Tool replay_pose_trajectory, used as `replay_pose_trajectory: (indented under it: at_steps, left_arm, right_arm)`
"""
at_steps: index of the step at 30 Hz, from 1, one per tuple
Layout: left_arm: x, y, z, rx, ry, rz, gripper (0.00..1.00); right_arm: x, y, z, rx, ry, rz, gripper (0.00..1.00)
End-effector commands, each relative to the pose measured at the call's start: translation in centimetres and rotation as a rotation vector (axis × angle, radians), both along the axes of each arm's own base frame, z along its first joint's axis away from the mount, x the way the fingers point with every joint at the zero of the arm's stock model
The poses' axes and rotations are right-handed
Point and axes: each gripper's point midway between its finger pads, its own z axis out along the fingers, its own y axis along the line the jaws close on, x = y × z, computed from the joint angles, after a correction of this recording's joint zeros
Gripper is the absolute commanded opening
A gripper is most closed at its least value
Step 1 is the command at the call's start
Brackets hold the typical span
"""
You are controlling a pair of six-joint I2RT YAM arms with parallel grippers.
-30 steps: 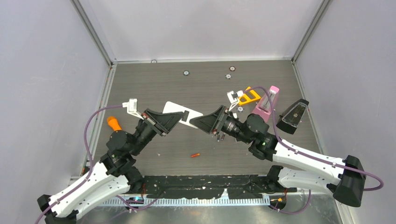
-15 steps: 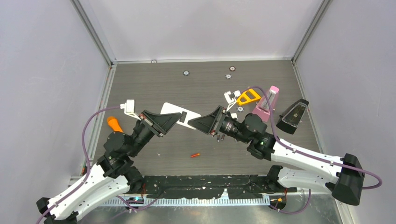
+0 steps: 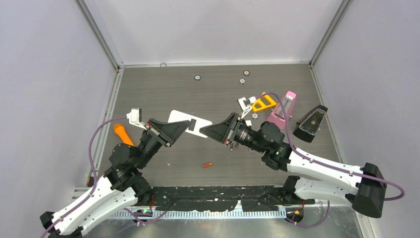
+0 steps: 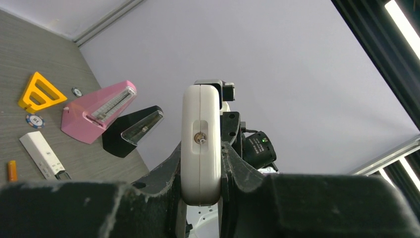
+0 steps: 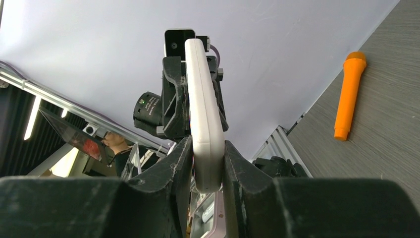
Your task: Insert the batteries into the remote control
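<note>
Left jaws: from 8 o'clock, clamped on slim white plastic remote control.
Right jaws: from 4 o'clock, clamped on it.

A robotics lab test cell is shown. A grey wood-grain table is boxed in on the left, far and right sides by plain pale walls held in aluminium posts. Two white robot arms, the left arm and the right arm, are bolted at the near edge, where black tape is stuck. Beyond the enclosure, ceiling strip lights and a person are seen.
</note>
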Motion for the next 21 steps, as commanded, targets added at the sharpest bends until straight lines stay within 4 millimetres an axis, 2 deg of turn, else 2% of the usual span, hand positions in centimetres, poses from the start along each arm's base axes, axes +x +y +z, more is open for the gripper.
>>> replay_pose_trajectory:
  at_steps: [1,10,18,21]
  left_arm:
    - [-0.7,2.9,4.4,-0.226,-0.093,0.049,0.00]
    - [-0.6,5.7,4.0,-0.279,-0.103,0.154,0.00]
    - [-0.1,4.5,3.3,-0.222,-0.077,0.135,0.00]
    - [0.1,4.6,3.1,-0.213,-0.072,0.146,0.00]
  right_arm:
    - [0.7,-0.3,-0.9,0.000,-0.004,-0.038,0.16]
    - [0.5,-1.3,0.1,0.053,-0.037,-0.057,0.11]
    - [0.7,-0.8,0.6,0.045,-0.043,-0.052,0.11]
    - [0.7,-0.9,0.7,0.042,-0.038,-0.057,0.15]
